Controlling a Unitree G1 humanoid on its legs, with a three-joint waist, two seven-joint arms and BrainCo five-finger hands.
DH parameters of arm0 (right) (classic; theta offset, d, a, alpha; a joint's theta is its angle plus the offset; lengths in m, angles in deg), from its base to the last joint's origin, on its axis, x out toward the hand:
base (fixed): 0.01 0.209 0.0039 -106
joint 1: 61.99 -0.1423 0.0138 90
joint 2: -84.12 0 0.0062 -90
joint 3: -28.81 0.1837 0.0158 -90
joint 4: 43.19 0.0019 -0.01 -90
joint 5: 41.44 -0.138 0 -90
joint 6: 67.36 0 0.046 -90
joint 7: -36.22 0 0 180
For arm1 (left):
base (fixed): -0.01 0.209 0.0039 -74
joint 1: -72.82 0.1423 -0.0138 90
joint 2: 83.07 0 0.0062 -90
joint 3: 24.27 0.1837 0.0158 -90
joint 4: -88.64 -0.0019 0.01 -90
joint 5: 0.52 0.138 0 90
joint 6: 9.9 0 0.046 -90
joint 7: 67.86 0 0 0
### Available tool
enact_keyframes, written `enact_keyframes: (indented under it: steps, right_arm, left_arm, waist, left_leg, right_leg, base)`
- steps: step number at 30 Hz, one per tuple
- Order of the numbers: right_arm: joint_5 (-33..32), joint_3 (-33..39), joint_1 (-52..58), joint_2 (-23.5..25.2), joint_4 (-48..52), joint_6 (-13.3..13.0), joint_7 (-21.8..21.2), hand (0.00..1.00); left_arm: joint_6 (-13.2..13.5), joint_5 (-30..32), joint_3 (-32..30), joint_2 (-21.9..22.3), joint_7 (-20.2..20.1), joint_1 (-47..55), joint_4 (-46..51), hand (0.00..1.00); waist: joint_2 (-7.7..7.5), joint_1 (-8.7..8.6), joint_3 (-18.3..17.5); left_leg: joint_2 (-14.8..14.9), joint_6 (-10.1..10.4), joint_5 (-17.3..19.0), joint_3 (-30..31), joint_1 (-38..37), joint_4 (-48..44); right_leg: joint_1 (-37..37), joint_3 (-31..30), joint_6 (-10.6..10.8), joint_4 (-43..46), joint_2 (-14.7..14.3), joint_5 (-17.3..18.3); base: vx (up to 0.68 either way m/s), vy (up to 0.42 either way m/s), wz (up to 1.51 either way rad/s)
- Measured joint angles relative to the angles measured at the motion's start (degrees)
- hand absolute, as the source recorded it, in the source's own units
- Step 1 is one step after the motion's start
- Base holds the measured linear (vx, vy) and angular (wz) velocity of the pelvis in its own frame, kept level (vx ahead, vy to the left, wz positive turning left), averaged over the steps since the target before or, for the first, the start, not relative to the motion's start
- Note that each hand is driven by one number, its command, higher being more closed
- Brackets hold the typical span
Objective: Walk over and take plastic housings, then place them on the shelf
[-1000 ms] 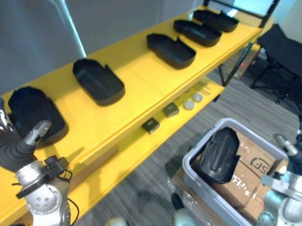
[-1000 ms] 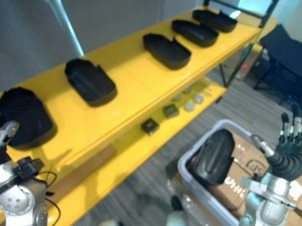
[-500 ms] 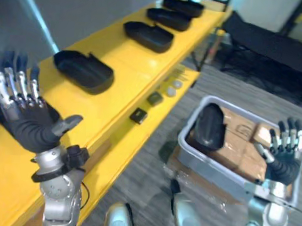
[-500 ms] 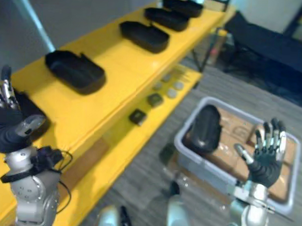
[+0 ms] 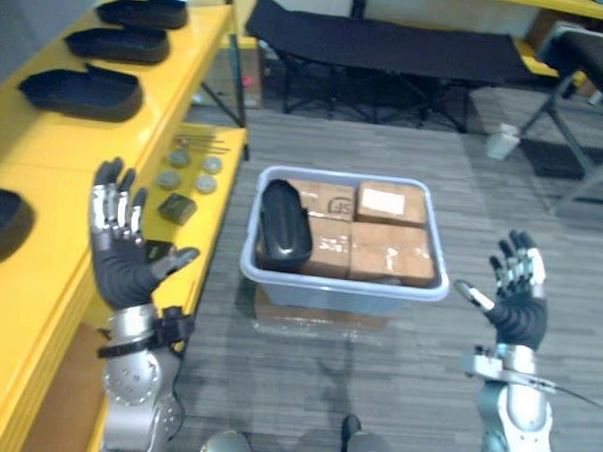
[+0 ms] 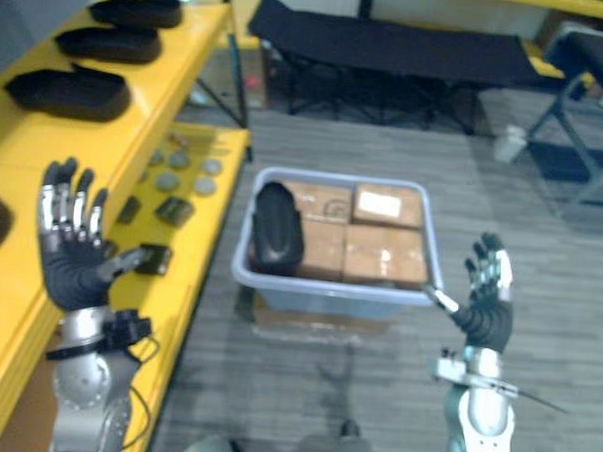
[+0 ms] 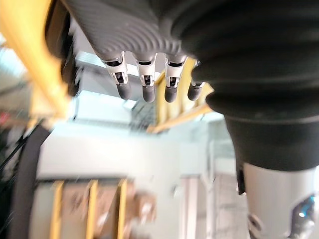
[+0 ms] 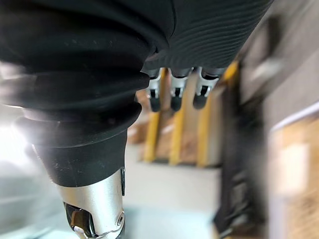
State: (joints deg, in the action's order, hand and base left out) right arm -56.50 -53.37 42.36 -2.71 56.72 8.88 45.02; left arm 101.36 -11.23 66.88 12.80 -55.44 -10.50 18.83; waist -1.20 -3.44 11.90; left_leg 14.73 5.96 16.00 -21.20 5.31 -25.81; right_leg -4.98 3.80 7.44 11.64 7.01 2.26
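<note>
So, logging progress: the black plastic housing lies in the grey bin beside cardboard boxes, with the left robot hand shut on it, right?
No: the left eye view shows the left robot hand open and empty. The black plastic housing does lie in the grey bin beside cardboard boxes.

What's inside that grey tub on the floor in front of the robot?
One black plastic housing lies along the left side of the tub, on top of brown cardboard boxes that fill the rest. Whatever sits beneath the boxes and the housing is covered.
</note>
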Motion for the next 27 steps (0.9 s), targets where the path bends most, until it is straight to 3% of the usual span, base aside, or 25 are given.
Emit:
enact_keyframes:
  steps: [4, 8, 11, 13, 15, 17, 20, 23, 27]
  right_arm:
    - [-0.1, -0.7, -1.6, 0.1, -3.0, 0.1, 0.6, 0.0]
    - [-1.1, -0.4, -8.4, 0.2, -11.1, -0.4, 2.5, 0.0]
    - [-5.0, -0.9, -15.8, 0.3, -16.8, -0.8, 1.5, 0.0]
    - [-9.3, -0.7, -24.0, -0.6, -21.6, -0.3, -0.9, 0.0]
    - [-11.2, -0.8, -38.5, -5.1, -32.0, 1.2, -1.3, 0.0]
    - [-11.1, -0.9, -46.3, -8.6, -38.2, 1.2, -0.8, 0.0]
    - [-10.9, -1.7, -55.5, -13.9, -44.9, 1.2, 1.2, 0.0]
    - [-9.0, -3.9, -64.7, -19.4, -51.9, 1.4, 4.6, 0.0]
    - [-8.3, -7.8, -74.2, -24.5, -59.9, 5.3, 10.0, 0.0]
  left_arm:
    - [-2.8, 0.5, 3.5, 0.0, 0.2, 0.0, -7.8, 0.0]
    - [-6.1, 0.0, 5.4, 1.8, 2.2, -2.3, -21.6, 0.0]
    - [-9.2, 0.0, 7.5, 1.9, 5.4, -5.2, -32.1, 0.0]
    - [-10.1, 0.1, 8.0, 1.7, 3.3, -6.5, -36.9, 0.0]
    - [-12.3, 0.1, 8.9, 1.7, 0.0, -7.2, -44.0, 0.0]
    - [-13.6, 0.1, 9.1, 2.0, -0.3, -6.8, -48.6, 0.0]
    - [-13.9, 0.0, 8.6, 2.1, -0.4, -6.4, -55.9, 0.0]
    - [-11.9, -0.5, 6.1, 2.8, -1.6, -5.7, -58.2, 0.0]
    - [-9.0, -0.7, 5.2, 2.3, -4.1, -5.2, -65.4, 0.0]
  waist:
    - [-0.24, -0.18, 1.5]
    - [-0.45, 0.24, 5.3]
    - [-0.06, 1.51, 8.6]
    - [-0.1, 3.05, 11.2]
    - [0.23, 5.87, 13.9]
    - [0.83, 6.91, 14.8]
    - [2.62, 8.95, 15.9]
    - [4.61, 11.15, 17.2]
    - [7.86, 13.53, 18.4]
  left_leg:
    - [-1.2, 0.2, -0.4, 0.1, 0.8, 1.3]
    - [-3.2, -1.1, -1.7, 1.0, 3.2, 1.4]
    - [-5.0, -2.1, -2.7, 3.7, 5.2, 1.0]
    - [-5.7, -2.6, -3.2, 5.4, 6.9, 0.2]
    - [-7.4, -3.5, -4.2, 8.2, 10.1, -0.9]
    - [-8.6, -3.8, -4.6, 9.5, 12.2, -1.5]
    - [-9.8, -4.4, -5.0, 11.6, 15.1, -2.8]
    - [-11.9, -5.3, -5.9, 13.5, 16.9, -2.9]
    - [-13.6, -5.7, -6.3, 15.4, 18.8, -3.9]
  right_leg:
    - [-1.8, -0.9, 0.0, -0.6, 0.3, -0.3]
    - [-3.9, -0.6, 0.6, -0.3, 2.1, -1.1]
    - [-4.9, 0.9, 0.9, 0.9, 3.6, -1.3]
    - [-5.7, 1.8, 0.9, 2.3, 4.4, -1.3]
    - [-7.3, 4.1, 1.2, 4.5, 6.2, -1.1]
    - [-8.6, 5.2, 1.6, 6.0, 7.6, -0.8]
    - [-10.0, 7.2, 1.9, 7.4, 9.2, -0.5]
    - [-10.8, 9.3, 2.4, 8.5, 11.3, -0.2]
    - [-11.3, 11.4, 2.9, 10.2, 13.3, 0.8]
  base:
    - [-0.02, -0.028, -0.18]
    - [-0.05, 0.04, 0.12]
    - [-0.08, 0.046, 0.34]
    - [-0.11, 0.033, 0.46]
    - [-0.18, 0.06, 0.62]
    - [-0.15, 0.073, 0.51]
    - [-0.09, 0.062, 0.43]
    - [-0.08, 0.064, 0.47]
    - [-0.03, 0.048, 0.34]
